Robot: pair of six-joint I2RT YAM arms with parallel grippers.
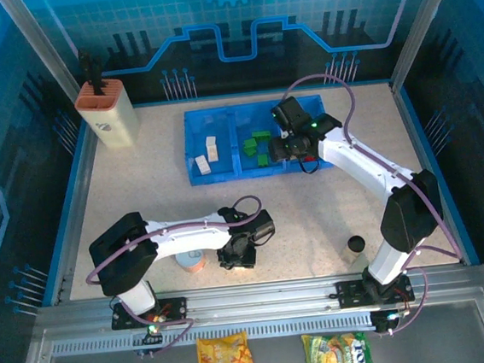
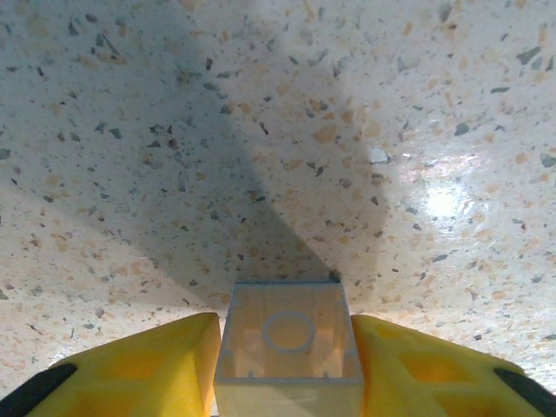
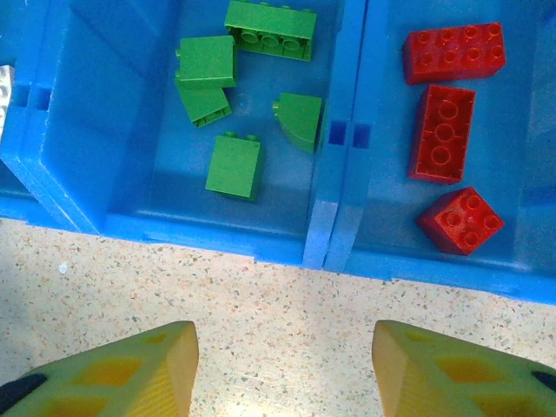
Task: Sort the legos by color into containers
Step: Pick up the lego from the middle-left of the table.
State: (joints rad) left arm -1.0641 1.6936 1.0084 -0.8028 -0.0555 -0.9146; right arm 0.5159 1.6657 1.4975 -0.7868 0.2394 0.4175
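- Top view: left gripper (image 1: 237, 255) is low near the front edge. The tray (image 1: 224, 177) lies well ahead, and its left compartment with cream bricks (image 1: 208, 153) is nearest to this arm.
- Left wrist: fingers (image 2: 148, 365) are closing on a cream brick (image 2: 289, 347).
- Right wrist: right gripper (image 3: 282, 365) has its fingers apart and holds nothing, just before the tray wall.
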